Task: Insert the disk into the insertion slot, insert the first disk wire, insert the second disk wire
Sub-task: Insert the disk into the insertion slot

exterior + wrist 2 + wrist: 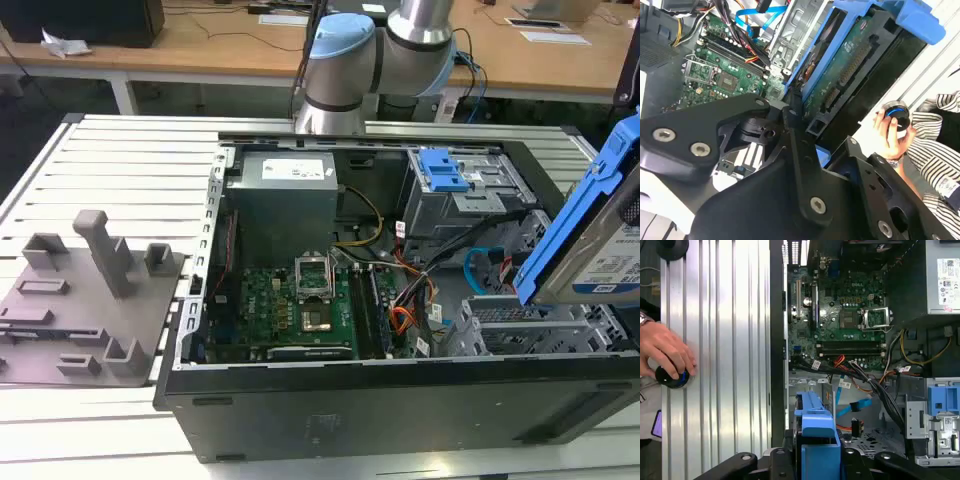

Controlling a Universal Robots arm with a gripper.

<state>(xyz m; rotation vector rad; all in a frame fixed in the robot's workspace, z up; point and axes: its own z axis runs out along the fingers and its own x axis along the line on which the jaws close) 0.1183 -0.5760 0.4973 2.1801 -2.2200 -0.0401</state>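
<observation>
disk (592, 240) clamped in end effector (817, 460), tilted above insertion slot (525, 322) in computer case (400, 405)

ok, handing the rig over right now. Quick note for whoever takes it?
Gripper: shut on the disk, held tilted in the air near the slot, at the exterior view's right.
Blue wire: loose loop inside the case, beside the slot.
Done: disk picked up.
Left: disk not yet in the slot; no wire plugged into it.
A hand rests on a knob on the table.
</observation>
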